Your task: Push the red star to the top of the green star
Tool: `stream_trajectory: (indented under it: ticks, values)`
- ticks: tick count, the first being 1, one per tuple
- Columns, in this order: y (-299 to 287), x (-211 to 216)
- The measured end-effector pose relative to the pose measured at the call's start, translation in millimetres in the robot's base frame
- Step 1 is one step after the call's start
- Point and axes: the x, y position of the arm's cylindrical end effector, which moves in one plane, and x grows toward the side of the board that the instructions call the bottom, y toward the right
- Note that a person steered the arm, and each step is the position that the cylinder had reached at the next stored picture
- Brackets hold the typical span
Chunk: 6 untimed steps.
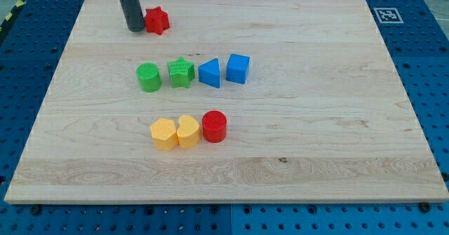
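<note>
Light wood table (316, 151) carrying eight blocks: red star (158, 20) at 11 o'clock; mid-row green cylinder (148, 78), green star (180, 73), blue triangle (210, 74), blue cube (238, 69); at 6 o'clock of them, yellow hexagon (164, 134), yellow heart (188, 131), red cylinder (215, 126).

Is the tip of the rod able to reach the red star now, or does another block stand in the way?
Probably yes. My tip is right at the left side of the red star, seemingly touching it, with nothing between them. The green star sits lower on the board, apart.
</note>
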Motion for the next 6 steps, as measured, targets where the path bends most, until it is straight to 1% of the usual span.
stream_trajectory:
  ticks: [3,5,6]
  values:
    - [9,5]
    - [-12,-32]
    - [17,-40]
